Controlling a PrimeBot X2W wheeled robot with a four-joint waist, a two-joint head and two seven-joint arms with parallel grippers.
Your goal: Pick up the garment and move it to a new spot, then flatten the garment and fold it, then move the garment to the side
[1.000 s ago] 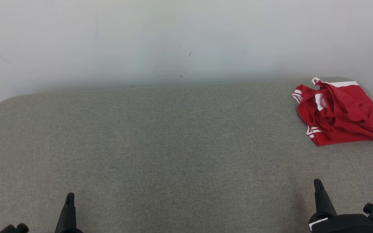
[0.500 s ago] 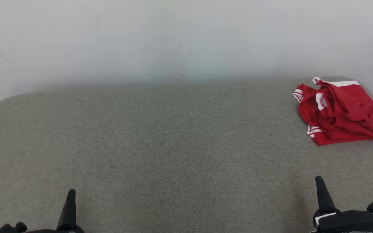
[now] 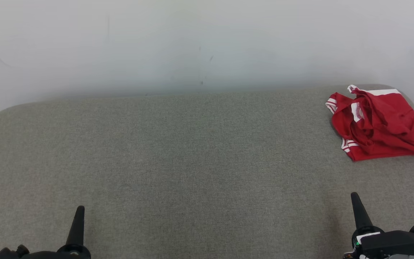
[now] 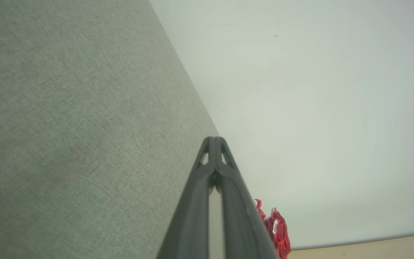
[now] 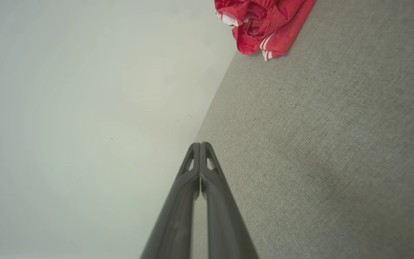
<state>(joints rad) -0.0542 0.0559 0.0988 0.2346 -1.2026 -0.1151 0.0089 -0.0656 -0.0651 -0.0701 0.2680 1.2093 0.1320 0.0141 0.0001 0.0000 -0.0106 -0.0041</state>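
My left gripper (image 3: 79,210) is low on the left over the grey surface (image 3: 192,154), fingers pressed together, empty. My right gripper (image 3: 354,197), low on the right, is clenched and empty too. The red garment (image 3: 379,126) lies crumpled at the far right corner.

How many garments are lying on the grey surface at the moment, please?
1: the crumpled red garment with white trim lies at the far right corner of the surface, near the wall.

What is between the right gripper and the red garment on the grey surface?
Nothing visible. Bare grey surface runs from the shut right gripper to the crumpled red garment, which lies at the far right corner, apart from the gripper.
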